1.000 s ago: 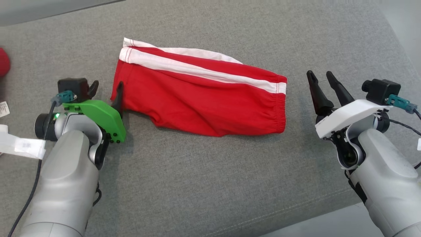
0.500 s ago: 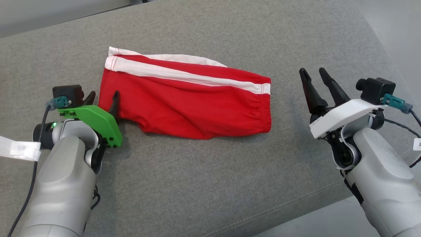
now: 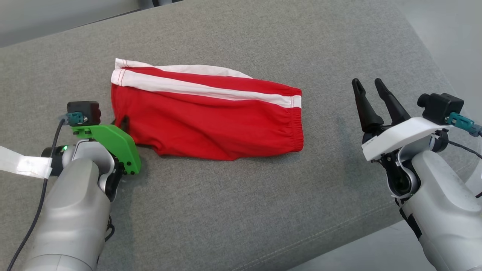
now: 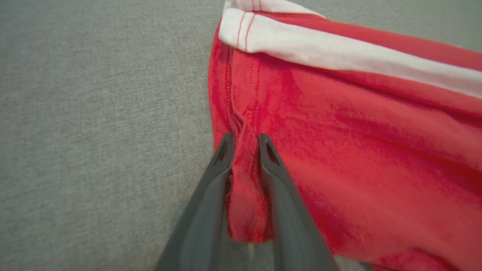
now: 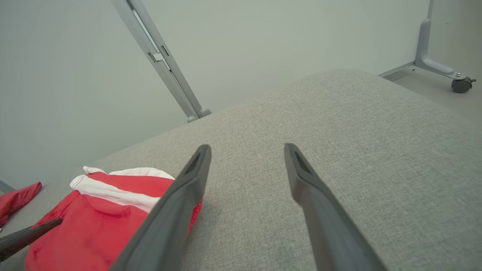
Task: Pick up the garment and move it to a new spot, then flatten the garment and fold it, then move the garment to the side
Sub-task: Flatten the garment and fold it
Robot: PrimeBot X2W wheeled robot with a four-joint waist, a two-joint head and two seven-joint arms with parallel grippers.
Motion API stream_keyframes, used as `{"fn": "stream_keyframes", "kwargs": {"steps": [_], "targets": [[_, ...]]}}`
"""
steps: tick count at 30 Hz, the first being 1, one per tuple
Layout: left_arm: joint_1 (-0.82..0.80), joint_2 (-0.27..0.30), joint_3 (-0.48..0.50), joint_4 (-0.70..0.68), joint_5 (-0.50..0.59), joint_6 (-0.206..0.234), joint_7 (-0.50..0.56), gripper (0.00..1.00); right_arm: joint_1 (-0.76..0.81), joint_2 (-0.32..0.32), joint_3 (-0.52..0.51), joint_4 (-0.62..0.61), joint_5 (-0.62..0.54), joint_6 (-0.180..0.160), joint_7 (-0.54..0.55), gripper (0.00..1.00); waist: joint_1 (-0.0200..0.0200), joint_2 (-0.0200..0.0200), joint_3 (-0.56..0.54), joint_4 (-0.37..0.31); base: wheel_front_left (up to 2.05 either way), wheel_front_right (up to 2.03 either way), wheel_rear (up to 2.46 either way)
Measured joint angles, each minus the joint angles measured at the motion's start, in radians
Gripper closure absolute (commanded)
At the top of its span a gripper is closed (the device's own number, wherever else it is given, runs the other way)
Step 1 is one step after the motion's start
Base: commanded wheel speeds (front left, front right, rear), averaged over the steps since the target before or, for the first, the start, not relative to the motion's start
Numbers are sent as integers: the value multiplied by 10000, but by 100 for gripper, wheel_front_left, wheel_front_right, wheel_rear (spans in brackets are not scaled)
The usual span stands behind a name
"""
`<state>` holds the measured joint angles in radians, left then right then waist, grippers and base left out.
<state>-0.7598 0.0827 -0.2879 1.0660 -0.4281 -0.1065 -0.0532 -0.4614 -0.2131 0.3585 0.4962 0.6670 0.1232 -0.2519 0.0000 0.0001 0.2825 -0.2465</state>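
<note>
Grey upholstered cushion [image 3: 241, 210] is serving as the work surface.

Left gripper [image 4: 245, 138]: its two fingers are standing close together and pinching a narrow ridge of red fabric between them, at the hemmed near corner of the red shorts [image 3: 211, 120] (a thin fold only, as far as the wrist view is showing).

Right gripper [image 3: 367, 82]: its jaws are standing wide apart and holding nothing. It is hovering above the cushion, well clear of the elastic waistband [image 3: 297, 130].

The shorts are lying fairly flat across the middle of the cushion, apparently doubled over, with the white stripe [image 3: 203, 90] running along the far edge.

Risks, as judged:
- The bite is looking shallow, so the fabric may be slipping free once the arm is lifting or dragging.
- With one corner alone being held, the waistband end is likely to be trailing, bunching and undoing the fold.
- The textured upholstery is adding drag.
- The right gripper is sitting too far off to be supporting that end.
</note>
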Motion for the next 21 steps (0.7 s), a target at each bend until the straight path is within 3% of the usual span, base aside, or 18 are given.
{"fn": "stream_keyframes", "kwargs": {"steps": [9,21], "targets": [[19,-201,-155,165,-2,-79,44,100,239,-82,-293,-278,-219,0,0,0,0,0,-272,244,0,0,0],[1039,-539,-119,-341,-508,-102,-1081,100,714,-182,-679,-708,-535,-2,0,0,0,0,-734,930,0,0,0]]}}
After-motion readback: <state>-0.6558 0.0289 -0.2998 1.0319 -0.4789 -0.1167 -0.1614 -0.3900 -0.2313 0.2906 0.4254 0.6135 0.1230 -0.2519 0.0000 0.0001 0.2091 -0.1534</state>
